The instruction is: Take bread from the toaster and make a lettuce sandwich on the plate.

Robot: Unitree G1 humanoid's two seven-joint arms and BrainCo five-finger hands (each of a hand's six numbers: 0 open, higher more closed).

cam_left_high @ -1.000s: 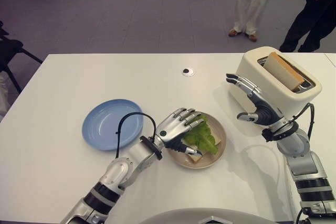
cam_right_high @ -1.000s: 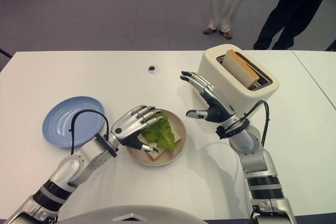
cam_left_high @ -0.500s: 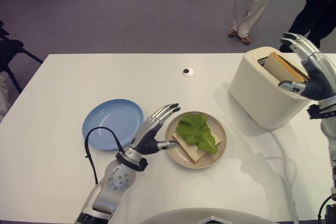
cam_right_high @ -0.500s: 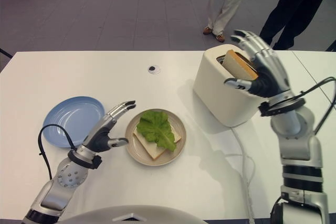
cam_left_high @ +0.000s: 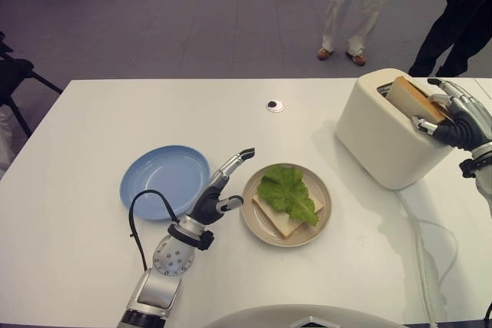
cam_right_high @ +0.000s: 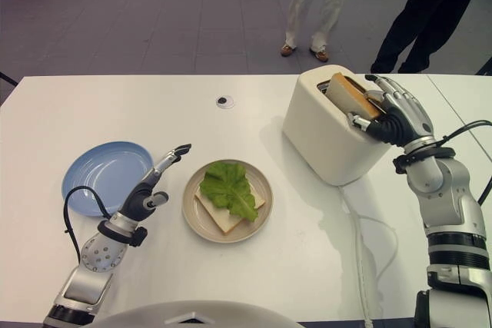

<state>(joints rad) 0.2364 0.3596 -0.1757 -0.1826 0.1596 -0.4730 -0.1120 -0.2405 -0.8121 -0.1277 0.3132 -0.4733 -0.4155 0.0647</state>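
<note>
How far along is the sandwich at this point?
Done: one bread slice lies on the plate with lettuce on top. In hand: the right hand is at the second slice, which still stands in the toaster. Left: lift it out and lay it on the lettuce. The left hand is open beside the plate.

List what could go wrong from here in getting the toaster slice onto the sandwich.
1. The right hand is at just one end of the toasted bread slice tilted in the cream toaster; it may slip or drag the toaster.
2. The toaster's white cable trails by the right arm and might snag.
3. The green lettuce leaf lies loose on the bread base on the tan plate; a rough drop could shift it.
</note>
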